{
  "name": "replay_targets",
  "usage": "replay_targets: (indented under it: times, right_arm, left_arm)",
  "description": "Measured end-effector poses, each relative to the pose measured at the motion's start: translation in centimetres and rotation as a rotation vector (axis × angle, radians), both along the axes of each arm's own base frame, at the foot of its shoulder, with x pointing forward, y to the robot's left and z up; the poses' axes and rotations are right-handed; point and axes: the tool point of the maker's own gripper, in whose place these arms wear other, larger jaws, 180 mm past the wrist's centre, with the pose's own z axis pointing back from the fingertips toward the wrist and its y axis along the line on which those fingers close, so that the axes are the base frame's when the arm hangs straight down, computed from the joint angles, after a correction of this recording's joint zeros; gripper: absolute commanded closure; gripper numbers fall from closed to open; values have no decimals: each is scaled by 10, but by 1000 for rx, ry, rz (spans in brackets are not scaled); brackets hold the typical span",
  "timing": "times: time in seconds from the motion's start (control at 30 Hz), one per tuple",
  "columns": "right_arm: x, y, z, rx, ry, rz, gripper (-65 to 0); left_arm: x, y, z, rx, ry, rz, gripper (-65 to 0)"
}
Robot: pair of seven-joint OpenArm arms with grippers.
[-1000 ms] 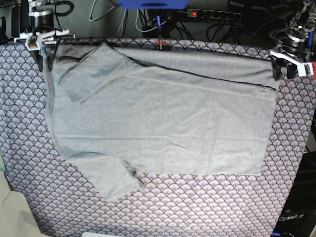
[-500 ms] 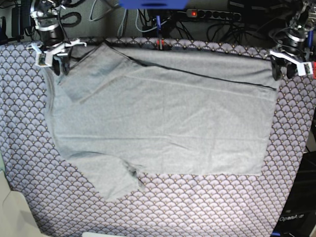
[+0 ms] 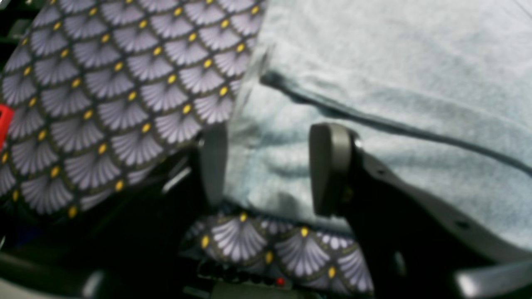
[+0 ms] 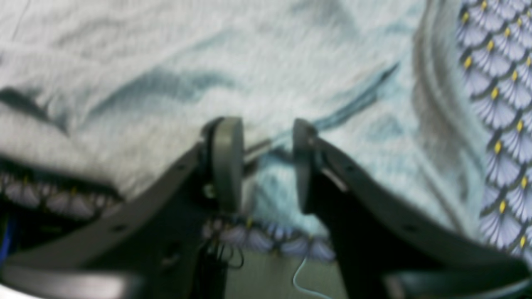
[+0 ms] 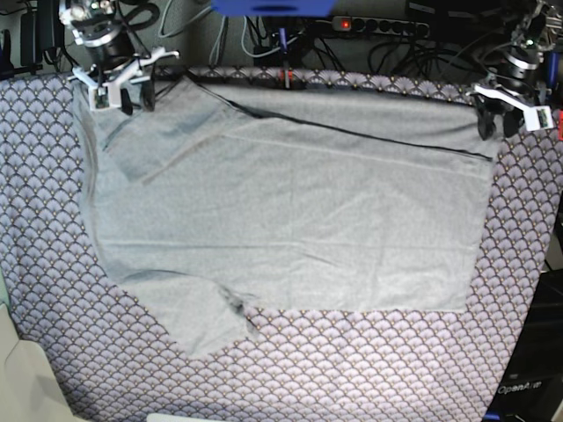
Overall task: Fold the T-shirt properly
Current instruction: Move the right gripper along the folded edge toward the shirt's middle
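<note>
T-shirt flat on patterned cloth

Robotics lab, power strip, tangled cables

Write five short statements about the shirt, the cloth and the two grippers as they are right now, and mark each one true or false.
1. The T-shirt lies spread on the scallop-patterned cloth. True.
2. The right gripper is clamped shut on the shirt. False: its jaws stand apart over the fabric, holding nothing.
3. The left gripper is open, near a corner of the shirt. True.
4. The shirt is already folded into a small neat rectangle. False: it lies mostly flat, with only the far edge turned over.
5. One short sleeve sticks out at the near edge in the base view. True.
</note>
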Motion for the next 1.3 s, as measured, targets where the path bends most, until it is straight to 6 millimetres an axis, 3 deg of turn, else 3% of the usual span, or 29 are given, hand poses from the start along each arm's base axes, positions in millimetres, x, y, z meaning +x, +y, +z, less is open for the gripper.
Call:
replay_targets:
  times: [0.13,0.33,0.43,0.83,1.07,1.17,1.3]
  right_arm:
    - [-15,8,1,0,27,26,-323]
    - [-26,37,11,51,21,88,-321]
    - [-29,42,16,115,7,63,-321]
    - [-27,41,19,159,-10,37,-321]
    - [-31,40,-2,248,22,-29,-321]
    - [-31,28,-3,237,17,-61,-321]
    - [-27,29,-1,248,3,-59,-321]
  left_arm:
    - [0,0,0,0,0,1,-317]
    - [-1,0,0,0,2,0,-317]
    - [-1,0,0,1,1,0,-317]
    - [-1,0,0,1,2,-1,-317]
    - [-2,0,-1,1,4,0,-317]
    - [-6,1,-2,3,11,0,-317]
    - [-8,1,-3,5,18,3,-317]
